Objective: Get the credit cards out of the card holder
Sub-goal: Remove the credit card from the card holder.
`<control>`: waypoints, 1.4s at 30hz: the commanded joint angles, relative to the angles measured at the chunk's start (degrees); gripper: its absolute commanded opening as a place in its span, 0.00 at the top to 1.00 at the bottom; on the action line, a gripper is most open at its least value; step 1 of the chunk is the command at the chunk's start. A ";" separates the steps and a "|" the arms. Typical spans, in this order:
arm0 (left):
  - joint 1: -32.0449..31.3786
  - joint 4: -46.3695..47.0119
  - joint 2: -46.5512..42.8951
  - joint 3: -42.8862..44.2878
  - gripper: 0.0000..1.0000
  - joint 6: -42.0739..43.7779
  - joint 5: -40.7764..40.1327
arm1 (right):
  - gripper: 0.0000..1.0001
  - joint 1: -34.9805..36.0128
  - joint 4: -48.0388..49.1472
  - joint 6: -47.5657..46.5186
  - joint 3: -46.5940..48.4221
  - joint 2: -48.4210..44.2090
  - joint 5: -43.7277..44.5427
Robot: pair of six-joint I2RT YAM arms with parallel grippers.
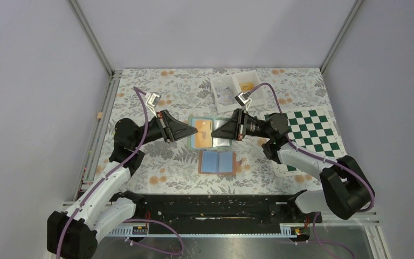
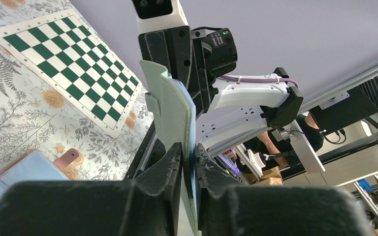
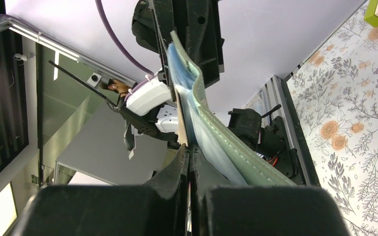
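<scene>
A card holder (image 1: 205, 123) with a grey-green cover and light-blue inner panels hangs open above the table between both arms. My left gripper (image 1: 190, 132) (image 2: 188, 147) is shut on the holder's (image 2: 170, 108) cover and blue panel at its left edge. An orange-tan credit card (image 1: 203, 137) lies on the left open panel. My right gripper (image 1: 216, 132) (image 3: 188, 147) is shut on this card's thin edge (image 3: 181, 125), beside the blue panel and green cover (image 3: 226, 142). A second holder (image 1: 217, 162) (image 2: 24, 169), blue inside with a tan-brown tab, lies open on the table below.
A white two-compartment tray (image 1: 215, 93) stands at the back, behind the right arm. A green-and-white chessboard mat (image 1: 307, 132) (image 2: 69, 54) lies at the right. Metal frame rails run along the table's left edge and front edge.
</scene>
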 commanded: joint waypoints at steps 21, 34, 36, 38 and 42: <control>2.39 5.01 0.91 -0.54 0.99 -4.88 4.44 | 1.00 1.12 0.61 -2.98 -0.86 -5.53 2.25; 3.17 10.79 0.70 -2.65 1.00 -7.27 4.23 | 0.59 0.44 -5.56 -4.21 0.03 -5.64 2.80; 3.18 11.13 0.81 -2.62 1.00 -7.60 4.25 | 0.59 0.41 -8.00 -5.61 0.37 -5.88 3.25; 3.22 11.10 0.87 -2.70 1.00 -7.66 4.24 | 0.59 0.55 -9.21 -6.36 0.66 -6.15 3.63; 3.18 11.04 1.06 -2.89 1.00 -7.67 4.08 | 0.65 1.17 -8.74 -6.04 1.47 -5.59 3.60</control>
